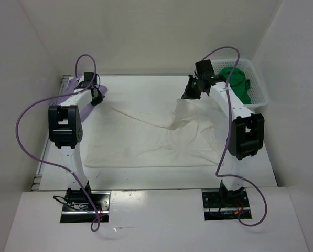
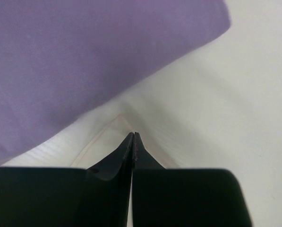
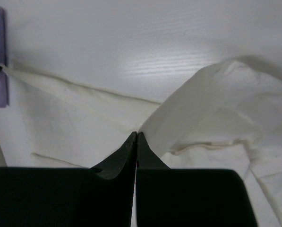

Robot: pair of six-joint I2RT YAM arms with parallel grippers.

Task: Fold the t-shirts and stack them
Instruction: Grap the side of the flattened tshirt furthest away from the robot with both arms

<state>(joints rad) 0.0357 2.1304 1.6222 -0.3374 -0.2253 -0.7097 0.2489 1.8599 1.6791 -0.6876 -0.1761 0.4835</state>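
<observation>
The cream white t-shirt (image 1: 146, 147) lies spread over the middle of the table. My left gripper (image 1: 97, 98) (image 2: 133, 135) is shut on its far left corner (image 2: 103, 142), right beside the lavender purple t-shirt (image 1: 105, 90) (image 2: 84, 56) at the back left. At the back right, my right gripper (image 1: 189, 94) (image 3: 137, 134) is shut on the other far corner, and the cream cloth (image 3: 216, 94) hangs from it in a raised fold. The far edge runs slack between the two grippers. The bright green t-shirt (image 1: 239, 81) sits crumpled in the basket.
A white mesh basket (image 1: 258, 89) stands at the back right, just behind my right arm. White walls close the table on the left, back and right. Purple cables loop from both arms.
</observation>
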